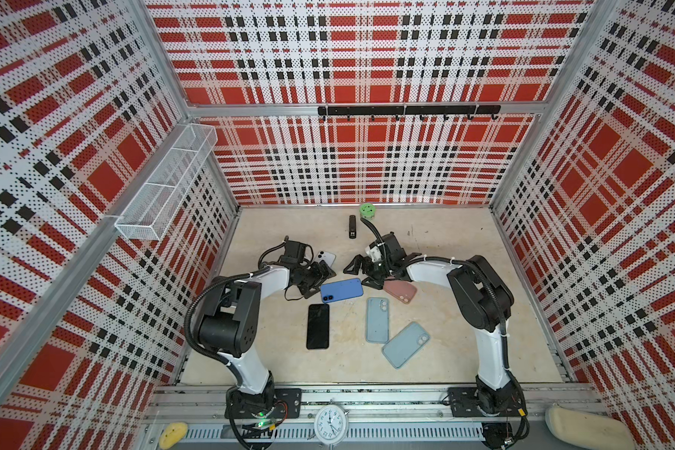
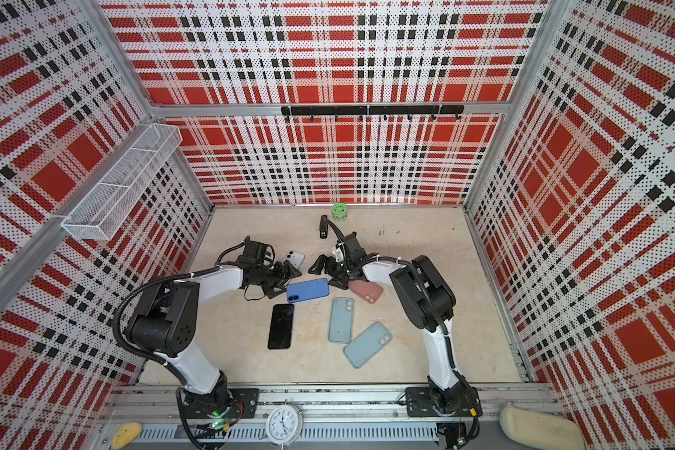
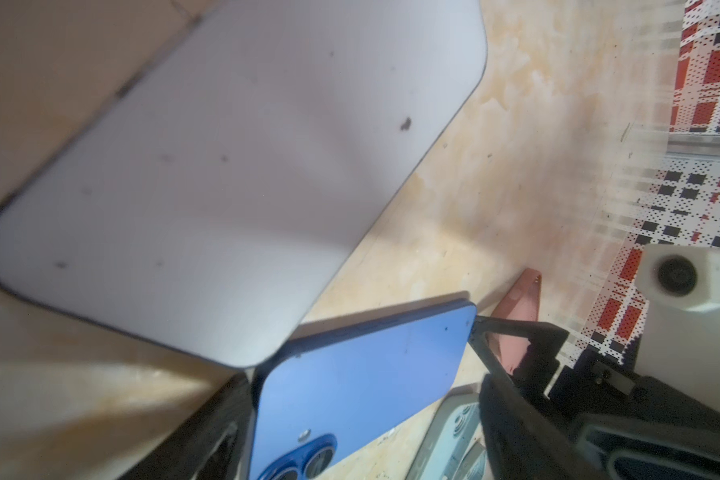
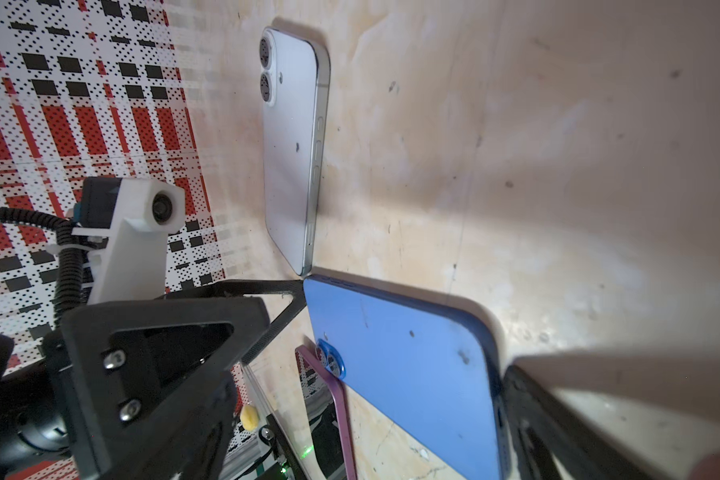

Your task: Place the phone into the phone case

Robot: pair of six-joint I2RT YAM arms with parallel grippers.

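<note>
at the near edge, at 6 o'clock in both top views, i see a white alarm clock (image 1: 331,424) standing by the front rail (image 1: 386,401), and a yellow sponge (image 1: 173,434) towards 7 o'clock.

on the table (image 1: 273,362) the nearest thing is the slanted pale blue case (image 1: 405,345). the straight pale blue case (image 1: 377,320) lies just beside it, and i cannot tell if they touch. at 9 o'clock from them a black phone (image 1: 317,326) lies screen up.

a little farther, in the middle, the blue phone (image 1: 341,290) lies flat, back up, with its camera end towards 9 o'clock. it is not in any case. the pink case (image 1: 400,291) lies at 3 o'clock from it, partly hidden under the right gripper (image 1: 361,276).

the left gripper (image 1: 320,281) is at the 9 o'clock end of the blue phone. its jaws are spread wide and the phone's camera end is between them, not gripped. in the right wrist view one of its fingertips (image 4: 294,287) touches the edge of the phone.

the right gripper is at the 2 o'clock corner, its jaws as wide as they go, empty. in the left wrist view one fingertip (image 3: 481,326) meets the phone's corner.

at 11 o'clock from the blue phone a white phone (image 1: 325,257) lies back up, partly behind the left gripper, its corner very near the blue phone's corner. farther, towards 12 o'clock, there is a black stapler (image 1: 352,226). at the far edge of the table stands a green round tub (image 1: 366,210).
</note>
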